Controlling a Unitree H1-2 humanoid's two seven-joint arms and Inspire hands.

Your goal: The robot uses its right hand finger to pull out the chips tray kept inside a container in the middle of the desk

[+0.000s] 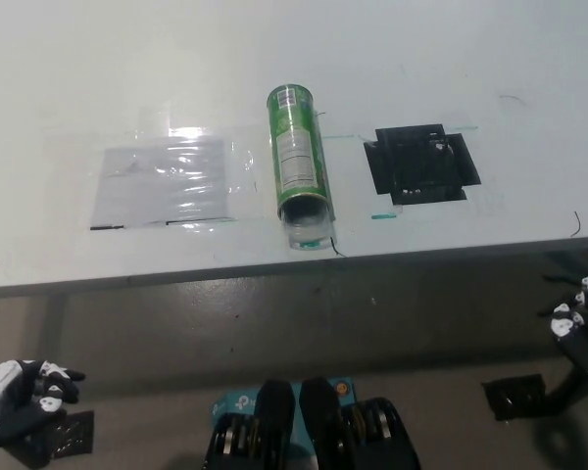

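In the head view we see the green chips container point(298, 157) lying on its side near the middle of the white worktop point(69, 69), its open mouth turned toward the near edge. The clear chips tray point(307, 228) sits in that mouth, its end just showing past the rim and close to the worktop's edge. A clear plastic sheet point(162, 183) lies to one side of the can, a black taped patch point(420, 164) to the other. Our right hand point(578, 328) hangs low at the picture's right edge, well apart from the can; we cannot tell how its fingers are set. Our left hand point(24, 390) rests at lower left, fingers loosely curled on nothing. We judge the reach has begun: next the right hand must come over the black taped patch
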